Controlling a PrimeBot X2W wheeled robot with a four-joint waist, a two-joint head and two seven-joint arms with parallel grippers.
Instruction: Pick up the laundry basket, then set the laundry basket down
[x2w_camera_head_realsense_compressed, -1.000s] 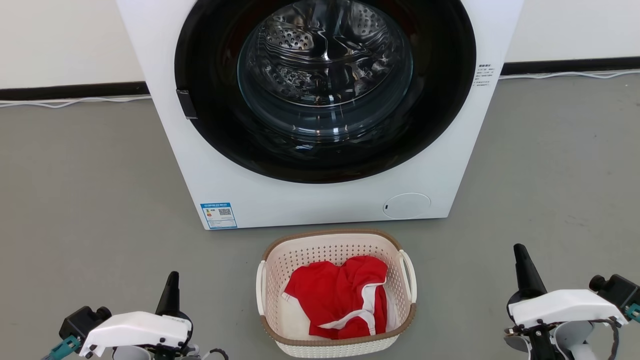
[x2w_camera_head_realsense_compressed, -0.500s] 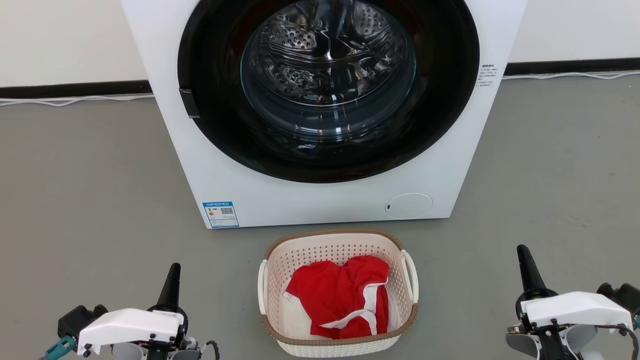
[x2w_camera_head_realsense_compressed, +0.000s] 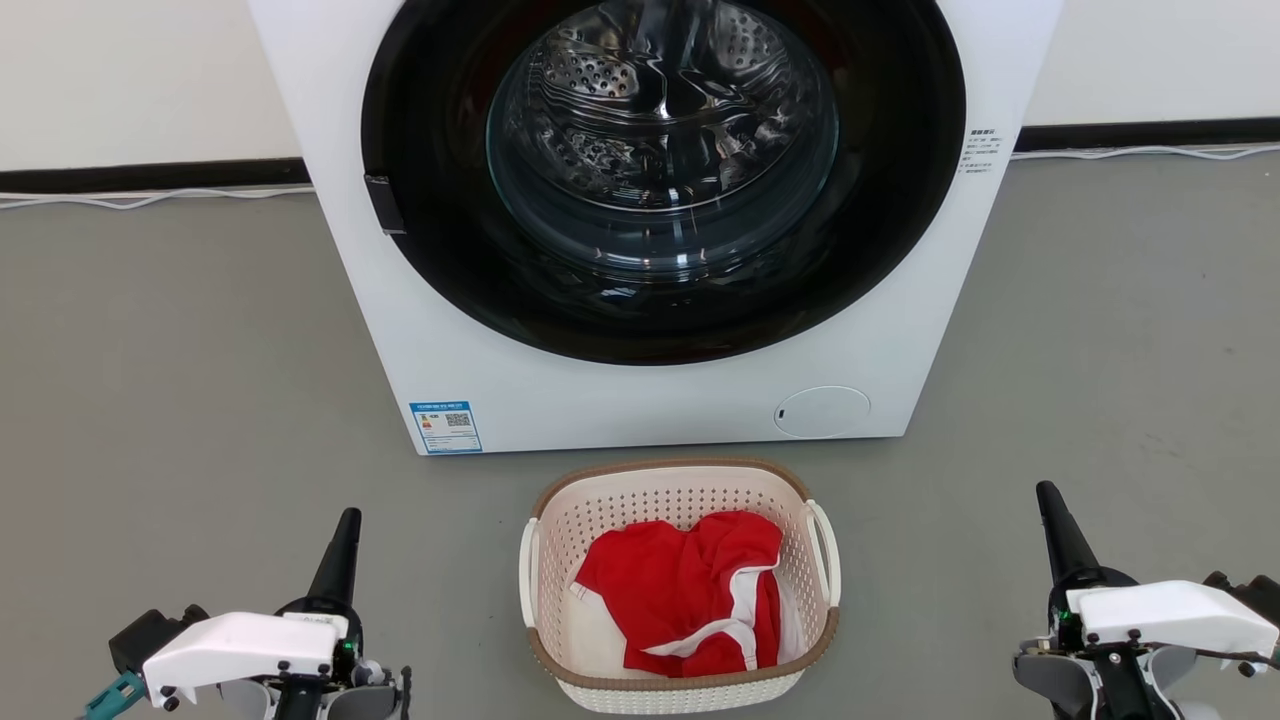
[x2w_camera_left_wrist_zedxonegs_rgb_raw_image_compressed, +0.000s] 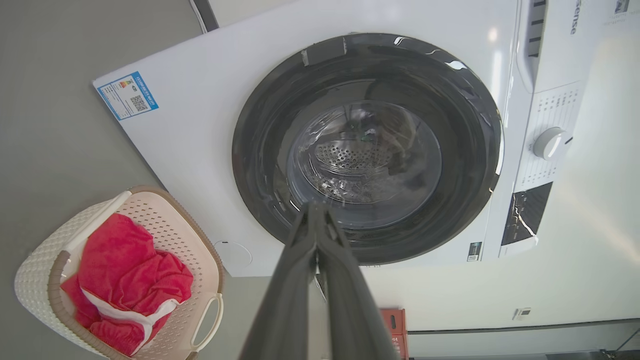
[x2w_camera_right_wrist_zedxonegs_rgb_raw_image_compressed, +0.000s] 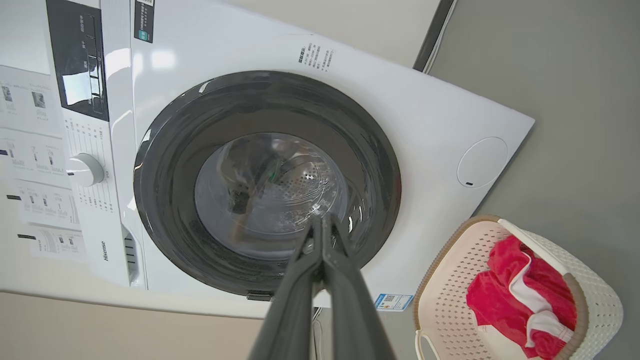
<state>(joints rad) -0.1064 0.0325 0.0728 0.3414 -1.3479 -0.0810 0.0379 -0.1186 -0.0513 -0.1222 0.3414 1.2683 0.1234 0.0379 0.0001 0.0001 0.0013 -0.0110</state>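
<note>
The small cream-white perforated plastic laundry basket, holding a red cloth, is sitting on the grey floor before the white washing machine. Left gripper and right gripper are flanking it, fingers clenched, empty; lifting one handle risks tipping.

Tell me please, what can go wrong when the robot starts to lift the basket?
1. Both tools, left tool and right tool, are shut and far from the laundry basket; they must open first.
2. The washing machine stands close behind; a lift could bump it.
3. The red garment lies loose and may spill if the basket tilts.
</note>
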